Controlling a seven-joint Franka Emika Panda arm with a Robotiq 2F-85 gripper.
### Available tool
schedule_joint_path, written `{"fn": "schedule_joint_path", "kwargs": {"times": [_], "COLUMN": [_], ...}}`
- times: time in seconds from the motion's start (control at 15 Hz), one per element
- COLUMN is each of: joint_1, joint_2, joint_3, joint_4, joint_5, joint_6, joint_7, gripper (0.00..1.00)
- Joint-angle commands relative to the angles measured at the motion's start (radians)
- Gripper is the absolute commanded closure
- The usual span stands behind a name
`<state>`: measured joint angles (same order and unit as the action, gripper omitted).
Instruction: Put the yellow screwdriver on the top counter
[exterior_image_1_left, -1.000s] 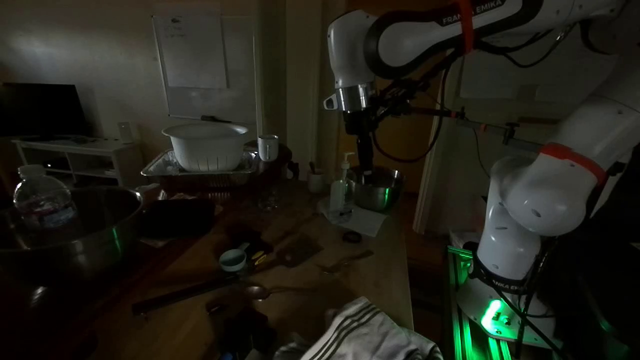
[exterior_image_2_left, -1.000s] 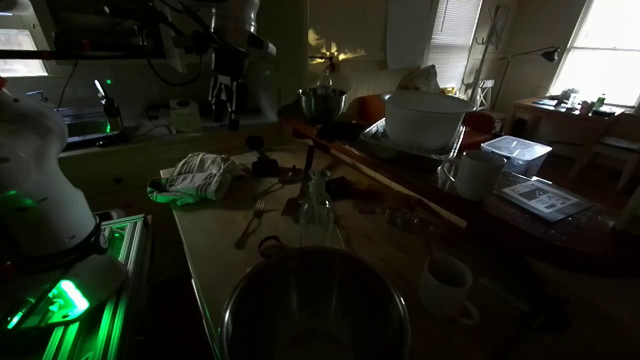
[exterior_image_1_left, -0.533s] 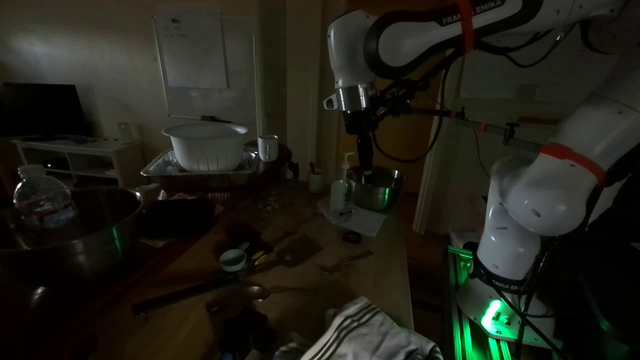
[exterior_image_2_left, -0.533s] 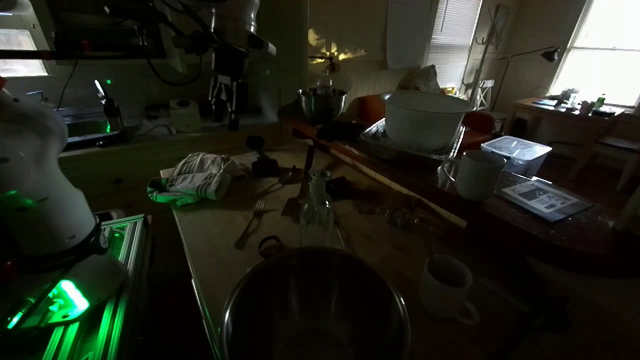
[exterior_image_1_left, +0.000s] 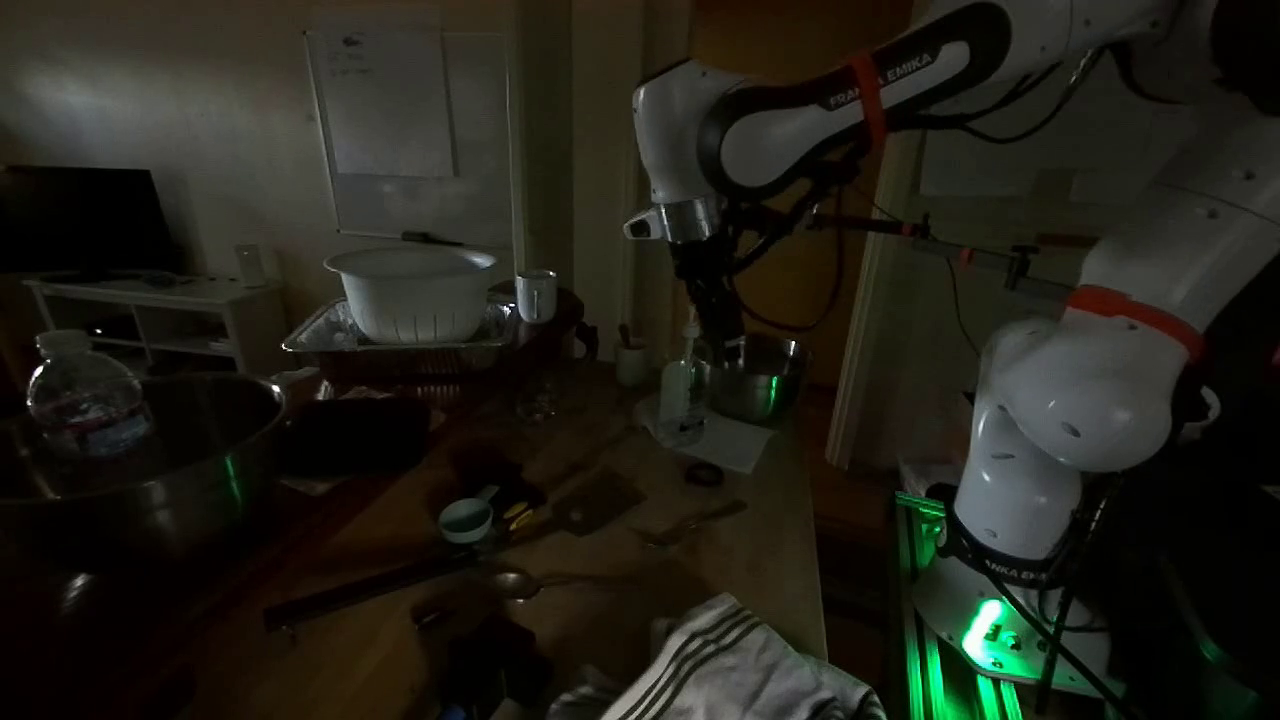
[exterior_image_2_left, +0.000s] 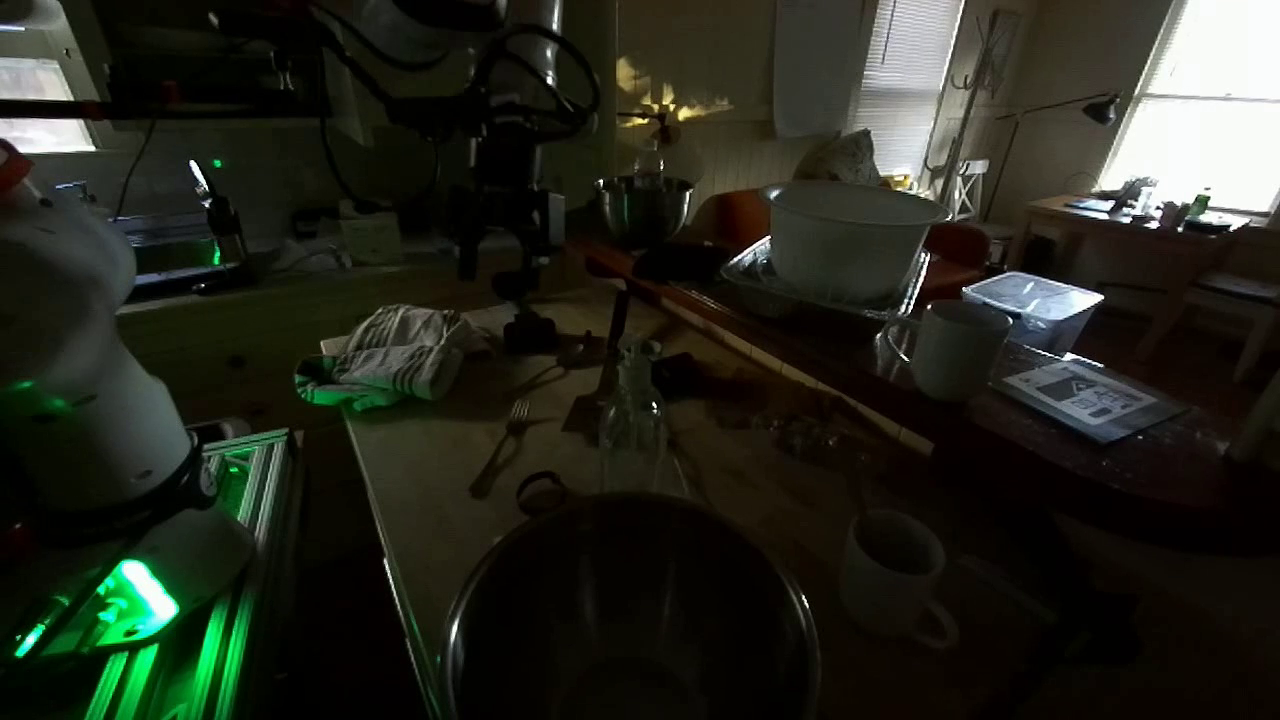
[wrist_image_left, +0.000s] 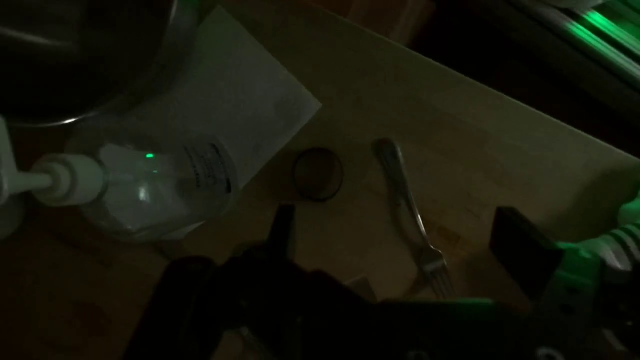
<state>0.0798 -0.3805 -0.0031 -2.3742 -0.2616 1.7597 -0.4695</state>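
In an exterior view the yellow screwdriver lies on the wooden tabletop, just beside a pale measuring cup and near a dark spatula. The tool hangs above the tabletop, apart from the screwdriver, its fingers spread wide; in the wrist view a fork shows between them. Higher up, the top counter bears a white tub in a foil tray and a white mug.
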Motion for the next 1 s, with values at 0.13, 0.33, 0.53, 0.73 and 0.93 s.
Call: {"fn": "schedule_joint_path", "kwargs": {"times": [0.13, 0.33, 0.53, 0.73, 0.93], "joint_1": [0.003, 0.001, 0.008, 0.018, 0.018], "joint_2": [0.087, 0.121, 0.19, 0.327, 0.488], "joint_3": [-0.003, -0.001, 0.004, 0.014, 0.043], "joint_4": [0.06, 0.088, 0.14, 0.245, 0.388], "joint_5": [-0.043, -0.045, -0.074, -0.103, -0.103], "joint_6": [-0.001, -0.001, 0.07, 0.237, 0.327], "joint_7": [-0.087, -0.107, -0.138, -0.253, -0.373], "gripper": [0.0, 0.0, 0.0, 0.0, 0.0]}}
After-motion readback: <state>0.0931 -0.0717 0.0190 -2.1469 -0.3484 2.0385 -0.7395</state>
